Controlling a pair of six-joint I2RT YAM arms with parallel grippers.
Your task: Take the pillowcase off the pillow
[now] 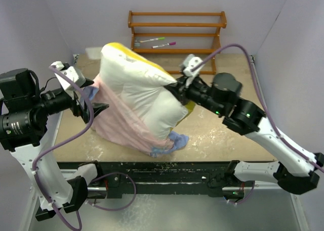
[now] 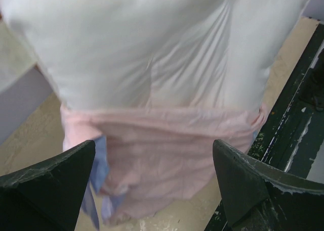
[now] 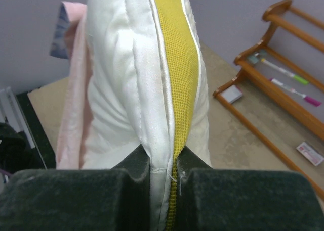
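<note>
The cream-white pillow [image 1: 139,84] stands lifted and tilted over the table. Its yellow side band [image 3: 177,54] runs up the edge in the right wrist view. My right gripper [image 1: 178,87] is shut on that edge, pinching white fabric and band [image 3: 169,173]. The pillowcase [image 1: 119,125], turned pink side out, hangs bunched round the pillow's lower part, with blue folds at the bottom [image 1: 172,141]. My left gripper [image 1: 97,108] is open beside the pillowcase's left side. In its wrist view the pink cloth [image 2: 162,145] hangs beyond the gap between the spread fingers [image 2: 55,183], untouched.
A wooden rack [image 1: 177,26] with two markers [image 1: 158,42] stands at the back wall. A black rail [image 1: 167,168] runs along the table's near edge. Purple walls close in left and right. A small card [image 3: 310,152] lies by the rack.
</note>
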